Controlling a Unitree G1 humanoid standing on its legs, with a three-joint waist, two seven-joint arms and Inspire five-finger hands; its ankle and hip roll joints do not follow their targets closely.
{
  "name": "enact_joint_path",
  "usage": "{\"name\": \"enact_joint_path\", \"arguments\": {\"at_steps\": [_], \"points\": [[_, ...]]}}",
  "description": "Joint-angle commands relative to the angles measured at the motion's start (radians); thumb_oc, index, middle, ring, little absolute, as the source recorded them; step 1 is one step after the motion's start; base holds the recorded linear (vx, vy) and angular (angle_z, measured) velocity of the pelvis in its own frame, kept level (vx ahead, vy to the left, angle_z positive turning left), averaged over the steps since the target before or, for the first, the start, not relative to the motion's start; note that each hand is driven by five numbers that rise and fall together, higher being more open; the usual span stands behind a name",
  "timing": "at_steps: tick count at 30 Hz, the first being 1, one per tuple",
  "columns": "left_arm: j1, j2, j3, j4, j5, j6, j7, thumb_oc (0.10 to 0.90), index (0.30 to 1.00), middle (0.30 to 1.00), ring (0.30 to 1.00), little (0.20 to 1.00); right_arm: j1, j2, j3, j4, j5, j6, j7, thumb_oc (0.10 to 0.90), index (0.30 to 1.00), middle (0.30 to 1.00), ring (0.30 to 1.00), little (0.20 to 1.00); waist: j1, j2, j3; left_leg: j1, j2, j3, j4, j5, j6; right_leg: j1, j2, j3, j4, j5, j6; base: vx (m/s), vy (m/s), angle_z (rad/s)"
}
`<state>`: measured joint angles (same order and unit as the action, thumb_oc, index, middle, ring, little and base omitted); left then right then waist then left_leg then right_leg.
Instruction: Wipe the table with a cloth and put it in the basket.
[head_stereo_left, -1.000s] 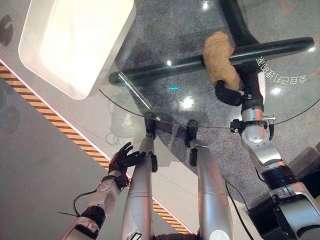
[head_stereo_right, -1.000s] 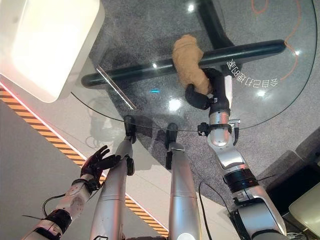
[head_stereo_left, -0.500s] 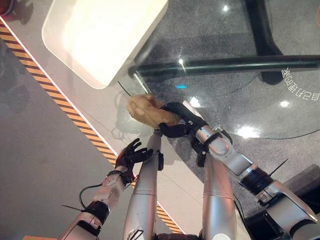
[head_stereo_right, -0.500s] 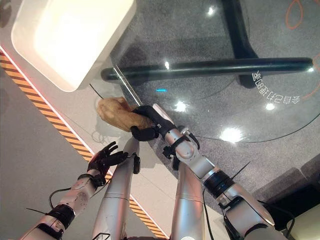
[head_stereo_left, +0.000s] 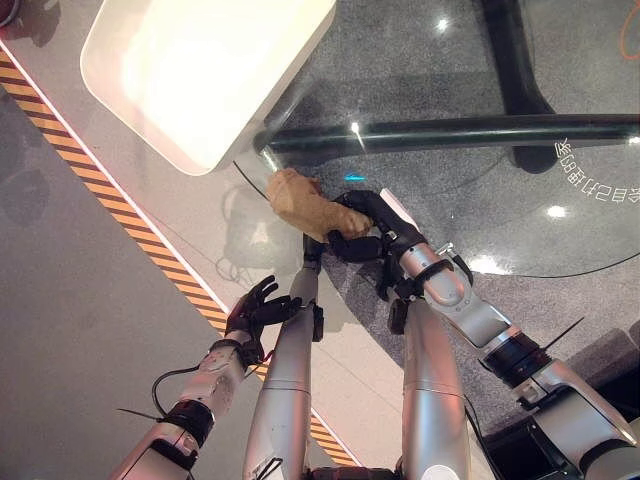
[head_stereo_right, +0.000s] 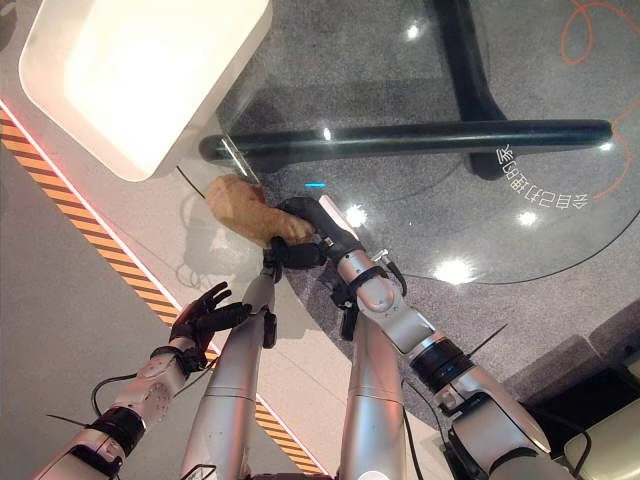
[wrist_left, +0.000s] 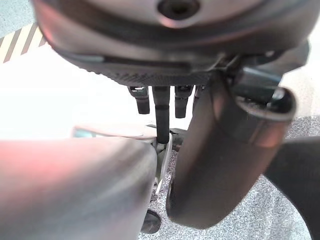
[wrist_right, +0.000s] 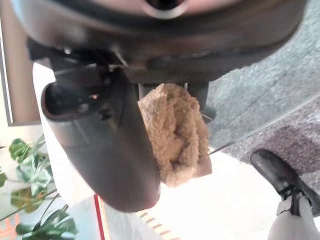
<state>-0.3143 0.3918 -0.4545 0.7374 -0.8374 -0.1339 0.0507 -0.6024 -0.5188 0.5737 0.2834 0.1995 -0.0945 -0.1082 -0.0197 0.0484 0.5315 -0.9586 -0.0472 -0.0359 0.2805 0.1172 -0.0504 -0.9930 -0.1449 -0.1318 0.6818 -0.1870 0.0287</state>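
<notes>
My right hand (head_stereo_left: 362, 226) is shut on a tan, fuzzy cloth (head_stereo_left: 295, 204), holding it bunched on the near-left rim of the round glass table (head_stereo_left: 455, 185). The cloth (wrist_right: 175, 131) shows past that hand's thumb (wrist_right: 107, 150), gripped between it and the fingers. A large white container with rounded corners (head_stereo_left: 200, 70) stands on the table's left edge, a short way from the cloth. My left hand (head_stereo_left: 256, 312) hangs low at the lower left, away from the table, open with fingers (wrist_left: 161, 112) spread and nothing in it.
Under the glass lie the table's black crossed base bars (head_stereo_left: 450, 132) on dark speckled carpet. An orange-and-black striped line (head_stereo_left: 110, 190) runs diagonally across the grey floor on the left. Green plant leaves (wrist_right: 25, 165) appear at the edge of the right wrist view.
My right hand has dragged the cloth from the far middle of the glass to its near-left rim. The camera has shifted too. The left hand has stayed where it was.
</notes>
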Motion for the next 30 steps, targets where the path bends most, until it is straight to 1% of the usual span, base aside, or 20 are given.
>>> {"name": "enact_joint_path", "arguments": {"at_steps": [1,4,5,7,11,15,17,19,22,26,30], "points": [[0.094,-0.091,-0.033,-0.030,0.005,0.000,-0.065,0.800,0.900,0.900,0.900,0.900,0.052,-0.033,-0.031,-0.103,0.040,-0.064,0.034,0.100,0.300,0.300,0.300,0.200,0.006,0.010,-0.011,0.028,-0.042,0.080,0.212,-0.197,0.063,0.043,0.079,0.040,-0.272,0.205,0.047,0.00,0.000,0.00],[0.117,-0.085,-0.013,-0.028,-0.007,-0.005,-0.092,0.800,0.900,0.900,0.900,0.900,0.071,-0.031,-0.040,-0.138,0.065,-0.068,0.092,0.100,0.300,0.300,0.300,0.200,0.008,0.007,-0.011,0.063,-0.041,0.078,0.201,-0.197,0.062,0.080,0.079,0.036,-0.276,0.196,0.045,-0.02,-0.002,0.00],[0.104,-0.082,0.000,-0.026,-0.012,-0.006,-0.102,0.800,0.900,0.900,0.900,0.900,0.058,-0.034,-0.045,-0.151,0.070,-0.064,0.108,0.100,0.300,0.300,0.300,0.200,0.005,0.005,-0.011,0.040,-0.045,0.081,0.193,-0.167,0.065,0.061,0.075,0.033,-0.285,0.220,0.039,-0.07,-0.010,-0.01],[0.120,-0.078,0.017,-0.020,-0.034,-0.007,-0.134,0.800,0.900,0.900,0.900,0.900,0.071,-0.036,-0.047,-0.177,0.098,-0.059,0.147,0.100,0.300,0.300,0.300,0.200,0.008,0.001,-0.011,0.078,-0.046,0.076,0.184,-0.169,0.064,0.102,0.075,0.028,-0.288,0.209,0.036,-0.04,-0.012,-0.01],[0.145,-0.072,0.037,-0.024,-0.075,-0.008,-0.175,0.800,0.900,0.900,0.900,0.900,0.088,-0.037,-0.055,-0.213,0.137,-0.050,0.177,0.100,0.300,0.300,0.300,0.200,0.012,-0.003,-0.011,0.120,-0.044,0.071,0.173,-0.170,0.062,0.147,0.077,0.022,-0.290,0.196,0.033,-0.02,-0.024,-0.04],[0.191,-0.058,0.068,-0.052,-0.159,0.001,-0.274,0.800,0.900,0.900,0.900,0.900,0.131,-0.040,-0.081,-0.264,0.193,-0.053,0.195,0.100,0.300,0.300,0.300,0.200,0.013,-0.008,-0.011,0.166,-0.040,0.069,0.162,-0.173,0.060,0.200,0.078,0.014,-0.294,0.183,0.027,0.00,-0.012,0.00],[0.219,-0.051,0.086,-0.093,-0.229,0.011,-0.338,0.800,0.900,0.900,0.900,0.900,0.164,-0.043,-0.108,-0.296,0.229,-0.065,0.203,0.100,0.300,0.300,0.300,0.200,0.012,-0.009,-0.011,0.187,-0.039,0.068,0.157,-0.175,0.061,0.224,0.079,0.012,-0.299,0.178,0.025,0.00,-0.022,0.05],[0.243,-0.044,0.102,-0.134,-0.274,0.021,-0.378,0.800,0.900,0.900,0.900,0.900,0.193,-0.040,-0.130,-0.319,0.246,-0.072,0.208,0.100,0.300,0.300,0.300,0.200,0.012,-0.010,-0.011,0.203,-0.039,0.067,0.153,-0.177,0.062,0.242,0.080,0.011,-0.301,0.175,0.024,0.00,0.000,0.00],[0.289,-0.034,0.136,-0.214,-0.355,0.043,-0.438,0.800,0.900,0.900,0.900,0.900,0.241,-0.033,-0.178,-0.346,0.272,-0.100,0.223,0.100,0.300,0.300,0.300,0.200,0.012,-0.008,-0.011,0.232,-0.038,0.065,0.144,-0.178,0.065,0.273,0.081,0.009,-0.308,0.171,0.022,0.00,0.000,0.00],[0.329,-0.026,0.168,-0.291,-0.407,0.072,-0.508,0.800,0.900,0.900,0.900,0.900,0.287,-0.028,-0.229,-0.380,0.310,-0.139,0.247,0.100,0.300,0.300,0.300,0.200,0.014,-0.007,-0.011,0.253,-0.037,0.064,0.142,-0.182,0.069,0.298,0.082,0.009,-0.310,0.167,0.020,0.00,-0.026,-0.06],[0.370,-0.021,0.185,-0.387,-0.454,0.126,-0.582,0.800,0.900,0.900,0.900,0.900,0.324,-0.020,-0.284,-0.434,0.370,-0.186,0.279,0.100,0.300,0.300,0.300,0.200,0.015,-0.008,-0.011,0.286,-0.034,0.065,0.138,-0.188,0.071,0.335,0.082,0.011,-0.319,0.163,0.018,0.00,-0.031,0.02]]}}
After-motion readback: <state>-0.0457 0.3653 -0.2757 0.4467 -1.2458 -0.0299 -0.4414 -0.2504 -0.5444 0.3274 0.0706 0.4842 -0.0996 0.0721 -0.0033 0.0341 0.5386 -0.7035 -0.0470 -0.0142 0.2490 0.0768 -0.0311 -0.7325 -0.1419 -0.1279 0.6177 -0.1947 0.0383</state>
